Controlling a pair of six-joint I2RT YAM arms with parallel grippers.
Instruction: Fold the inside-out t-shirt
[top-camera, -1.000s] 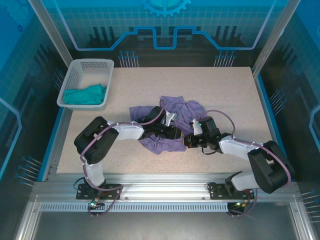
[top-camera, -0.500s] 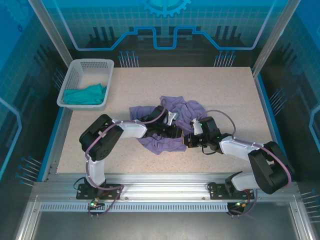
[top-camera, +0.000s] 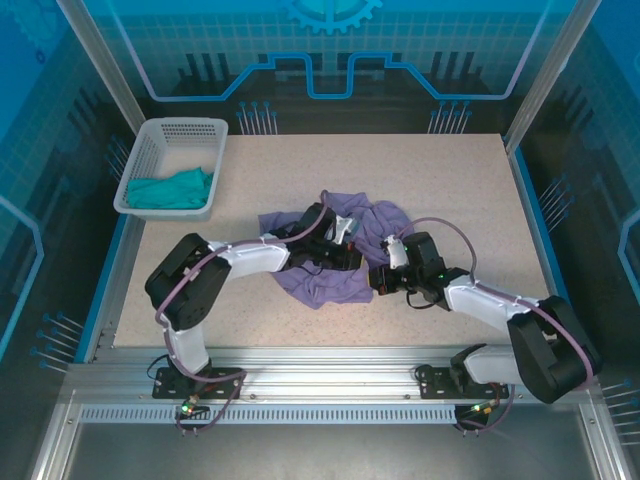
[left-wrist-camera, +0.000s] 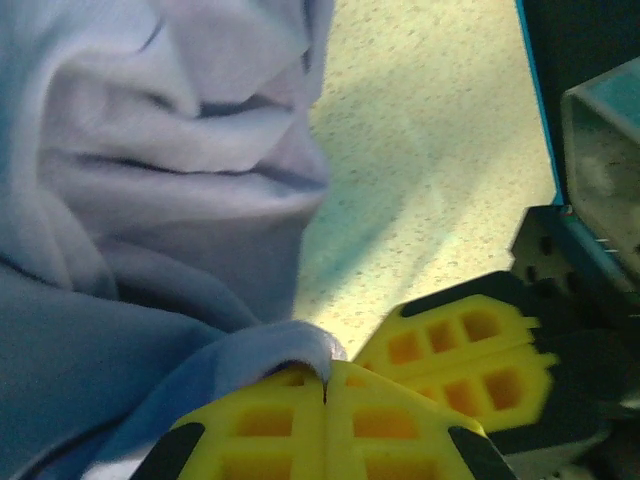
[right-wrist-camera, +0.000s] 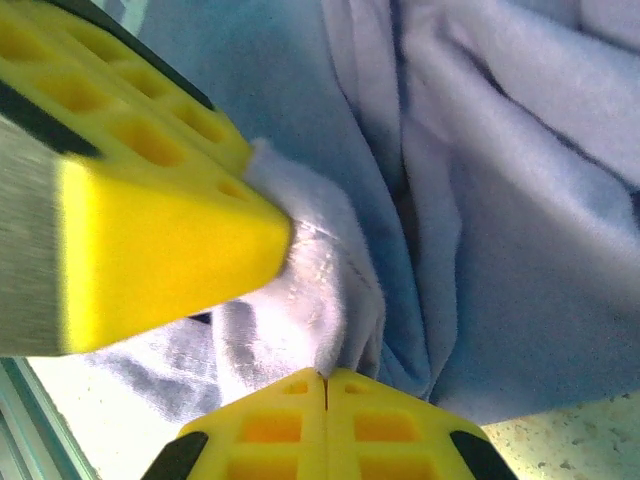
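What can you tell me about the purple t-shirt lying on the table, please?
The t-shirt is soft lavender-purple cloth, lying in a crumpled, deeply wrinkled heap near the middle of the table, not spread flat. No sleeve or neck opening can be made out clearly. The left pincer and the right pincer are each shut on a fold of it, close beside one another. It lies well apart from the basket.

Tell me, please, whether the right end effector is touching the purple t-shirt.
Touching. The right wrist view shows the right end effector shut on a fold of the t-shirt, with cloth pinched at its closed tips.
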